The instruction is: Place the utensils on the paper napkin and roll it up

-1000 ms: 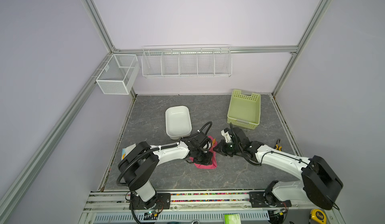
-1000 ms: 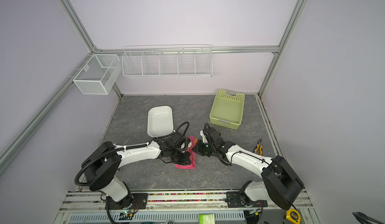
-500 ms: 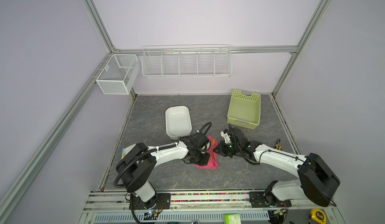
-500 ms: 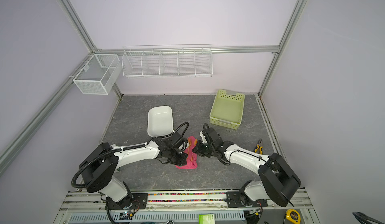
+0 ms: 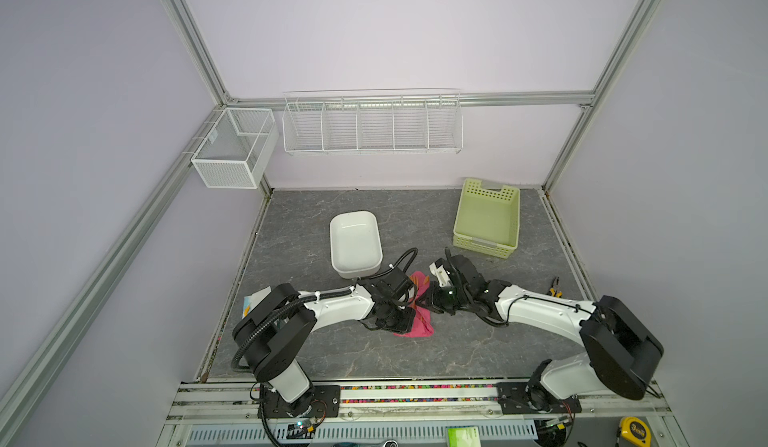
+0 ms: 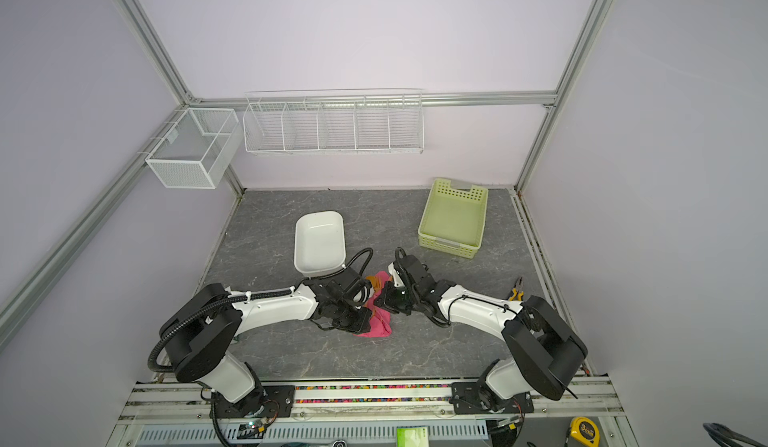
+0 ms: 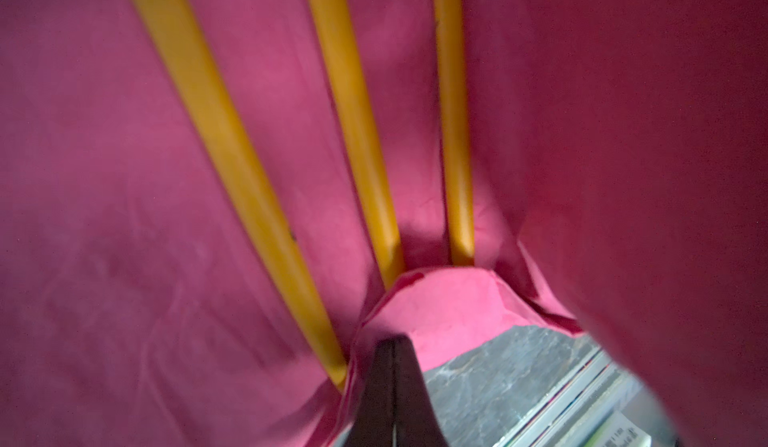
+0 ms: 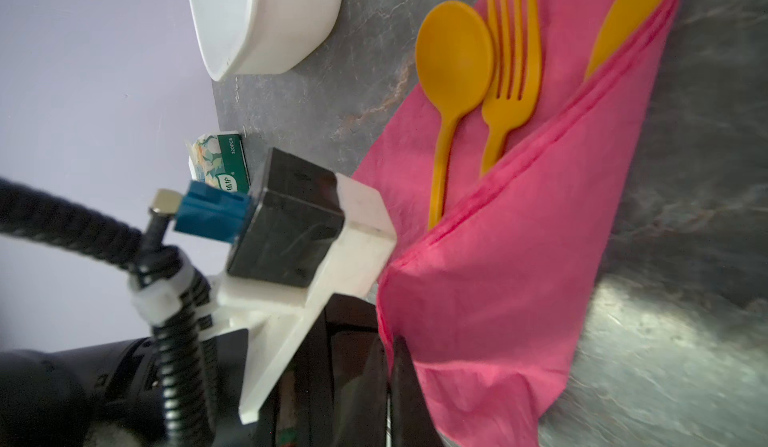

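Three orange utensils (image 7: 353, 133), one spoon (image 8: 453, 58), one fork (image 8: 513, 75) and one knife (image 8: 631, 21), are lying on the single paper napkin (image 8: 519, 258) near the white tub (image 8: 266, 21), their handles partly hiding under its folded flap. The left gripper (image 7: 392, 347) and right gripper (image 8: 392, 345) are each pinching the napkin's edge, the right one a little further left than it was a second ago.

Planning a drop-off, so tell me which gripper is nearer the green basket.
Right. The right gripper pinches the napkin on the side toward the green basket; the left gripper holds the opposite side, farther off.
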Controlling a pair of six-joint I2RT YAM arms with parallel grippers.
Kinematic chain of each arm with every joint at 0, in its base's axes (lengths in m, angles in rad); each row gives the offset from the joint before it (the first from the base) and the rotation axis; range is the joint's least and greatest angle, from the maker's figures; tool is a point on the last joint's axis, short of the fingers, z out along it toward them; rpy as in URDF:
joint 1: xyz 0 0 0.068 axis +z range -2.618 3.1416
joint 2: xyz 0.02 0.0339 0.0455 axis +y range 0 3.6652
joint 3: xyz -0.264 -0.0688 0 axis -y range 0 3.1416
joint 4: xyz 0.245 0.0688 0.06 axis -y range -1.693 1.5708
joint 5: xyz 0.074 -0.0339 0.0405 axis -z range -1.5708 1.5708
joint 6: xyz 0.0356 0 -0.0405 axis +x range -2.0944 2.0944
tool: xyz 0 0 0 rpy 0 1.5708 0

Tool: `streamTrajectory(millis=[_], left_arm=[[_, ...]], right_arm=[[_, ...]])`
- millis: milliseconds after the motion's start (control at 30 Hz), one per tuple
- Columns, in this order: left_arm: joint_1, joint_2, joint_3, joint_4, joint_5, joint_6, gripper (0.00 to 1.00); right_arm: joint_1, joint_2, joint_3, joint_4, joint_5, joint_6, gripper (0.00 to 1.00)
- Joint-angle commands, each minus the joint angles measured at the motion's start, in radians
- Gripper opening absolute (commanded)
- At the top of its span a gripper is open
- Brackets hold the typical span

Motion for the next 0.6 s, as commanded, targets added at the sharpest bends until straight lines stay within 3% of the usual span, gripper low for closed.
streamTrajectory(millis=[0,567], left_arm=[[0.007,-0.008,-0.024,0.041,0.01,-0.016,0.0],[0.025,-0.161,-0.109,0.025,-0.024,-0.074,0.0]], right_arm=[[0.022,0.026,0.022,0.041,-0.012,0.056,0.07],[0.072,0.141,0.044,0.112,-0.007,0.092,0.07]])
